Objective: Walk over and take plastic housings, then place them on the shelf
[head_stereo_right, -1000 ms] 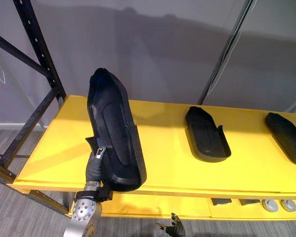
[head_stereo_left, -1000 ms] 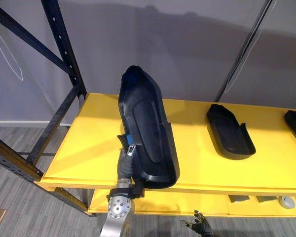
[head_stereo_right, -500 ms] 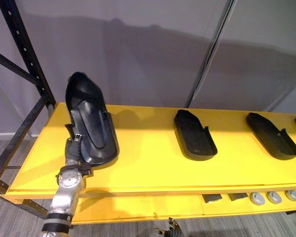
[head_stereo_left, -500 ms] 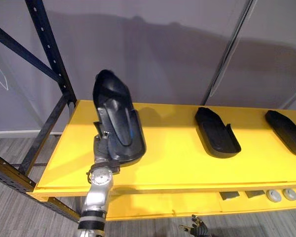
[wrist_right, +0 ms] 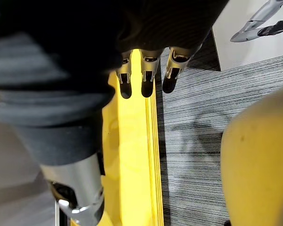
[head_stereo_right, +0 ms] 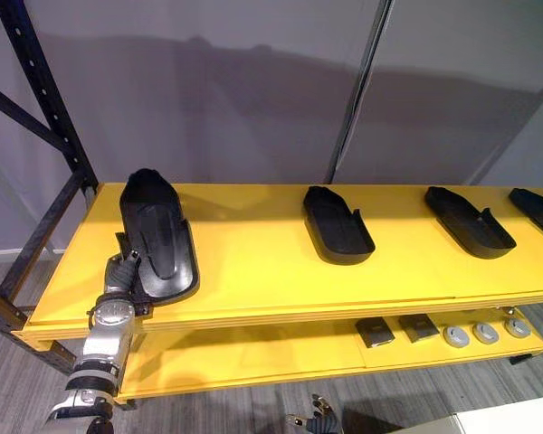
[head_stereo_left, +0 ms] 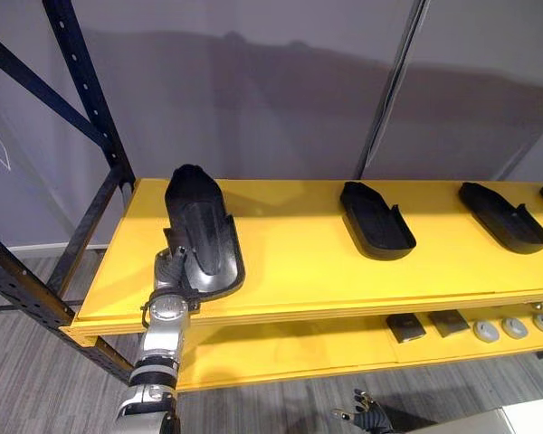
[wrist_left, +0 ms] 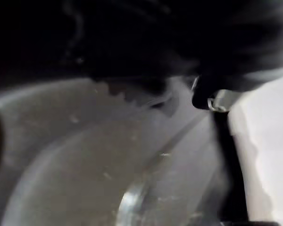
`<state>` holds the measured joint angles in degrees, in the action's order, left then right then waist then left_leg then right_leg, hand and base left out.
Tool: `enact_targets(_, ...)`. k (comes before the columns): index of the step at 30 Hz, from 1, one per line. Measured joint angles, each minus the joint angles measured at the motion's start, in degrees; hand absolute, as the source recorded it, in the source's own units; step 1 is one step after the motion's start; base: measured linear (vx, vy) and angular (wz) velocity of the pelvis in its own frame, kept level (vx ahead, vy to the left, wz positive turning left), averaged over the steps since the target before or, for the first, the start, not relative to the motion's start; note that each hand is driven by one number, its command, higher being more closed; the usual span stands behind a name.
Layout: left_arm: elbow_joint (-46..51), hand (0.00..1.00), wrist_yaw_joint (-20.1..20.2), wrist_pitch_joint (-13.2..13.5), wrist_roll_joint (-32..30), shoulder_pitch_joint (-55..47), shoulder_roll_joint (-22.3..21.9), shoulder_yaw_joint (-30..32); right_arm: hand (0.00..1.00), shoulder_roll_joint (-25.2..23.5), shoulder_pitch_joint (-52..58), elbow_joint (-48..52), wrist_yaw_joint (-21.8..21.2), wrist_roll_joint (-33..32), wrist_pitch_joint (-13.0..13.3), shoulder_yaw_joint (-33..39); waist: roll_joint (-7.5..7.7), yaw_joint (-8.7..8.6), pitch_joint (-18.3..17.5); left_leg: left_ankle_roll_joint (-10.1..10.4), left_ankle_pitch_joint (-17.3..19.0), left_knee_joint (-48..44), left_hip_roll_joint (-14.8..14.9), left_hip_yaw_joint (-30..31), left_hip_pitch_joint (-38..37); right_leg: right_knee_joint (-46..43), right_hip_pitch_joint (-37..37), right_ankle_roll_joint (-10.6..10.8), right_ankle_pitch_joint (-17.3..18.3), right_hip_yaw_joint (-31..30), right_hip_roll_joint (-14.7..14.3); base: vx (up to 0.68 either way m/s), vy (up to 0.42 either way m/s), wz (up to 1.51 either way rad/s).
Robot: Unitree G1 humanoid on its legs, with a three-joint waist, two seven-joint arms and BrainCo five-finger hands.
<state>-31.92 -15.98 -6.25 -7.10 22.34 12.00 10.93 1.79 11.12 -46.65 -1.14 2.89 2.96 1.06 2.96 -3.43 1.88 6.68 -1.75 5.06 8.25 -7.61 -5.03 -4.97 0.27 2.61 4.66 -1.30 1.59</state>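
Note:
A long black plastic housing (head_stereo_left: 202,237) lies hollow side up on the left part of the yellow top shelf (head_stereo_left: 290,271), its near end at the front edge. My left hand (head_stereo_left: 169,269) reaches up from below and is shut on that near end. Three more black housings rest further right on the same shelf: one in the middle (head_stereo_left: 374,220), one to the right (head_stereo_left: 500,215) and one at the far right edge (head_stereo_right: 538,210). My right hand (head_stereo_left: 366,418) hangs low over the floor, fingers (wrist_right: 144,75) straight and holding nothing.
Black rack uprights (head_stereo_left: 83,86) and a diagonal brace stand at the shelf's left end. The lower yellow shelf (head_stereo_left: 281,353) carries small dark blocks (head_stereo_left: 405,327) and grey discs (head_stereo_left: 514,327) at its right. A grey wall backs the rack.
The held housing has come down from a steep upright tilt to lie flatter on the shelf's left end. The camera has pulled back, so more of the shelf and housings show.

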Motion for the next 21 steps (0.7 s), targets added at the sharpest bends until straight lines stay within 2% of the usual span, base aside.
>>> enact_targets(8, -0.85, 0.00, -0.05, -0.12, -0.06, 4.56, 1.38, 0.97, 0.00, 0.07, -0.91, -0.74, -0.15, -0.01, 0.02, 0.03, 0.43, -0.79, 0.16, -0.65, 0.05, -0.69, -0.29, 0.03, -0.15, 1.13, 1.48, -0.37, -1.31, -0.34, 0.09, 0.12, 0.015, 0.00)
enact_targets(16, -0.52, 0.00, -0.30, 0.47, 0.17, 5.00, 1.60, -0.22, 0.00, 0.53, -1.60, -1.74, -0.17, 0.00, 0.06, -0.01, 0.21, -1.16, 0.36, -1.42, 3.25, -4.50, -0.66, -0.11, -0.20, 1.08, 2.76, -0.39, -1.30, -1.11, 0.81, 0.01, 0.034, -0.05)
enact_targets(18, 1.46, 0.00, -0.56, 0.59, 0.17, 4.74, 1.58, -0.60, 0.00, 0.58, -1.64, -1.69, -0.18, 0.00, 0.07, -0.01, 0.25, -1.06, 0.66, -1.50, 3.31, -4.59, -0.87, -0.08, -0.18, 1.09, 2.75, -0.40, -1.27, -1.10, 1.03, -0.08, 0.022, -0.03)
enact_targets(21, 10.14, 0.00, -2.32, 1.30, 0.07, 1.85, 0.90, -1.35, 0.00, 0.65, -1.83, -1.62, -0.17, -0.02, 0.11, -0.01, 0.14, -0.87, 1.35, -1.55, 3.27, -4.67, -1.20, -0.09, -0.22, 1.11, 2.73, -0.21, -1.08, -1.13, 1.34, -0.11, 0.012, -0.04)
